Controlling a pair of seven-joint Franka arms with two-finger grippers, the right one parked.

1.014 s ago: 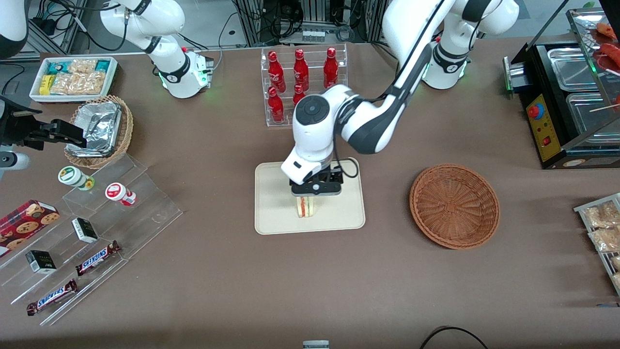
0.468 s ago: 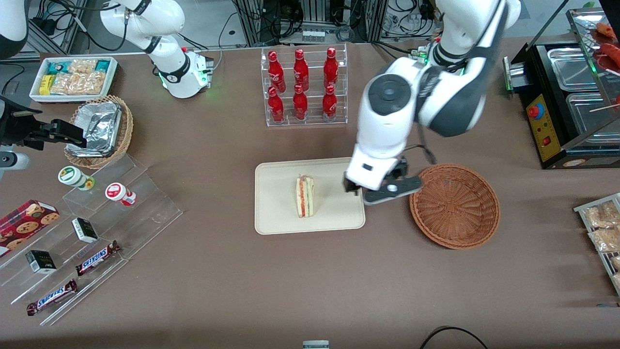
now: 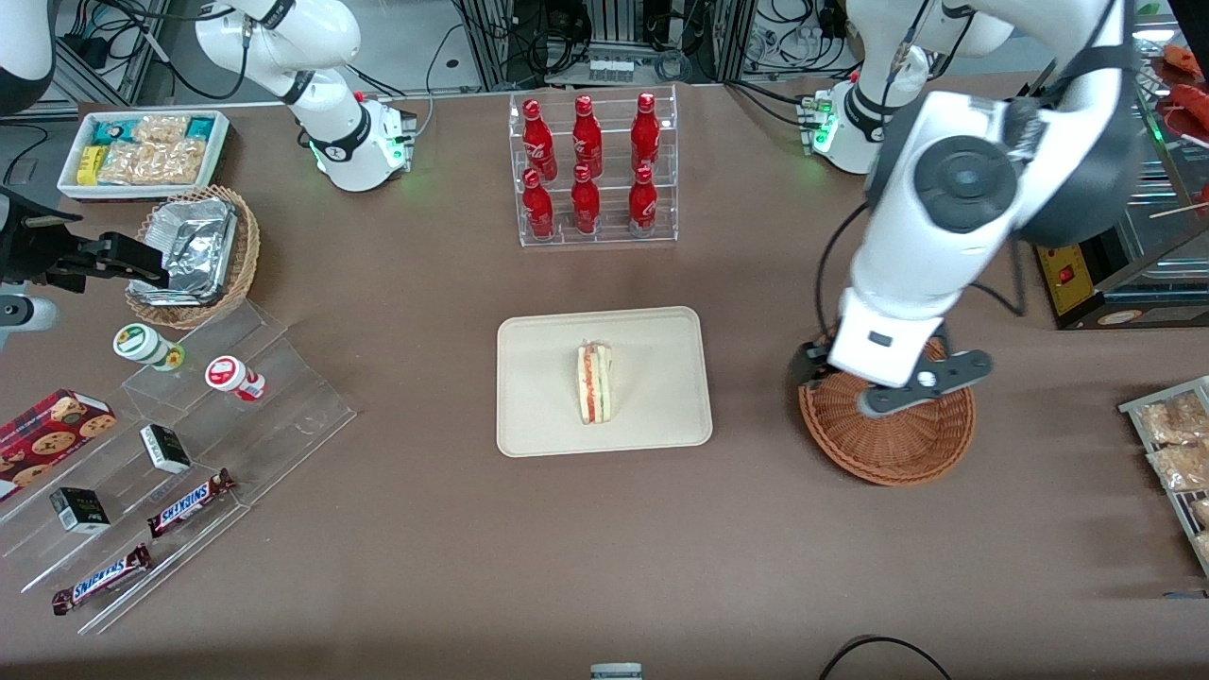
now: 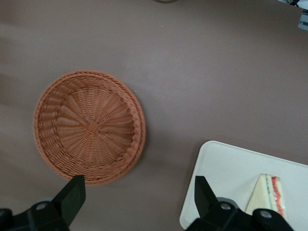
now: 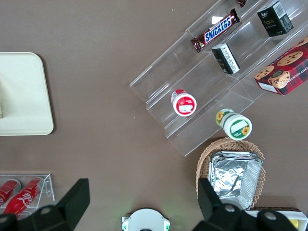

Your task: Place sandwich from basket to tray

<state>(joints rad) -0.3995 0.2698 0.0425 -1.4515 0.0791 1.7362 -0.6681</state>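
Observation:
The sandwich (image 3: 595, 382) (image 4: 269, 192), a white wedge with a red and green filling edge, lies in the middle of the cream tray (image 3: 548, 416) (image 4: 226, 178) with nothing touching it. The reddish-brown woven basket (image 3: 897, 444) (image 4: 89, 127) stands beside the tray, toward the working arm's end of the table, and holds nothing. My gripper (image 3: 878, 382) (image 4: 137, 192) hangs high over the basket's rim nearest the tray. Its fingers (image 4: 72, 195) are wide apart and it is open, with only bare table between them. A corner of the tray (image 5: 24, 96) also shows in the right wrist view.
A clear rack of red bottles (image 3: 590, 170) stands farther from the front camera than the tray. A black food warmer (image 3: 1105, 208) and packets (image 3: 1176, 444) sit at the working arm's end. A foil-lined basket (image 3: 194, 250), a white snack bin (image 3: 142, 151) and acrylic steps (image 3: 189, 444) lie toward the parked arm's end.
My gripper let go of the sandwich on the tray, rose, and swung sideways from the tray to above the basket. The sandwich stays put on the tray.

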